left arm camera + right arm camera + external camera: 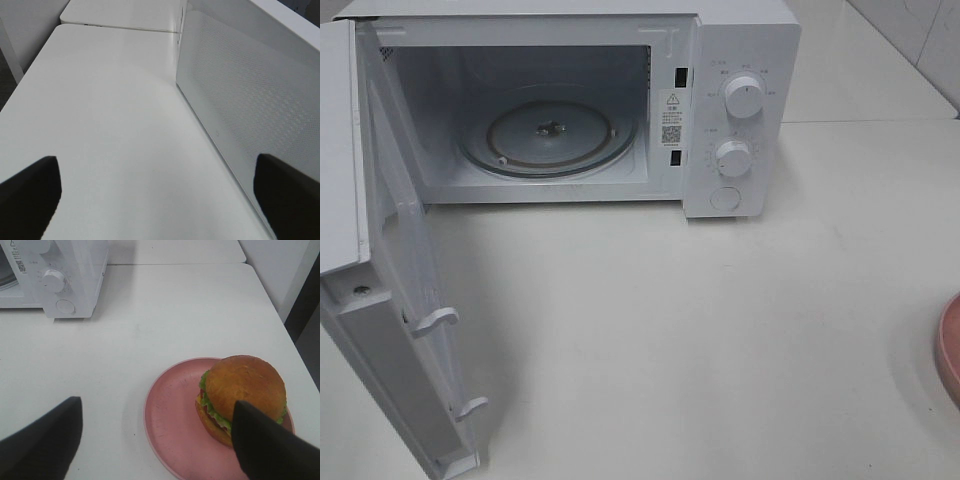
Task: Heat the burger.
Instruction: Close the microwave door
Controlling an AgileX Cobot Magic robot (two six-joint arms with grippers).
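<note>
We see right gripper (155, 440) spread wide, holding nothing; burger (243, 397) just beyond it on pink plate (170, 430), off toward one finger (272, 445), not centred between both; left gripper (157, 195) spread too, empty, beside microwave door (250, 100), well apart; right arm nearer, we judge; beyond, microwave (740, 110) open, turntable (550, 135) bare.

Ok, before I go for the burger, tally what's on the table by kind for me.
Microwave, door open: 1
Glass turntable inside it: 1
Burger: 1
Pink plate under the burger: 1
Total: 4
</note>
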